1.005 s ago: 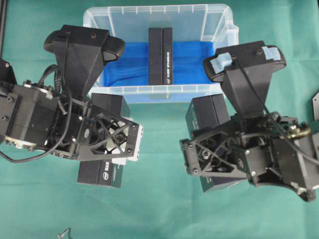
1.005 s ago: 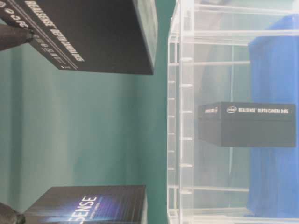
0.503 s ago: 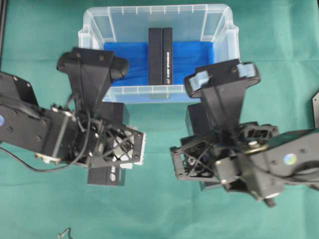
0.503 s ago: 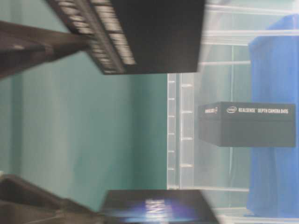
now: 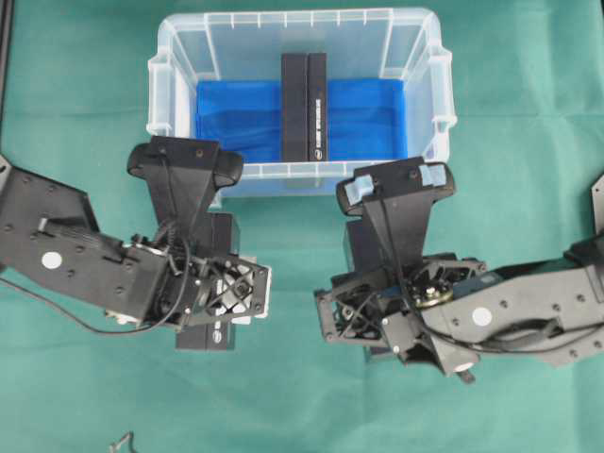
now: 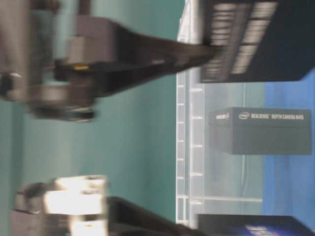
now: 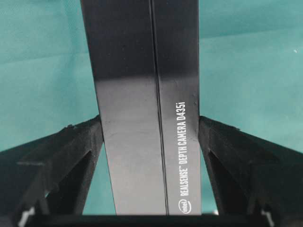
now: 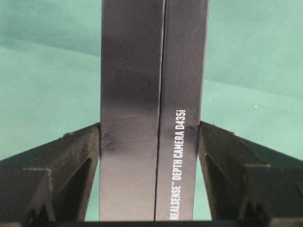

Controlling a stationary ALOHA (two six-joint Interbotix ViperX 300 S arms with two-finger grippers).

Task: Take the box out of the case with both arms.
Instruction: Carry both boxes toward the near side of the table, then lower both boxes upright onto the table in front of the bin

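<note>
Jaws on both sides clamp a black box each: left gripper (image 7: 150,142) & right gripper (image 8: 150,142) pinch the long faces, prob. for carrying. Third box (image 5: 304,107) stands at 12 o'clock inside case (image 5: 415,28), not yet out.

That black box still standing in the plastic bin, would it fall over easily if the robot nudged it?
Probably. The box stands on a narrow edge on the blue sheet inside the case, touching no wall, so a sideways push could topple it. Its flat, straight sides suggest stiff cardboard, likely smooth.
</note>
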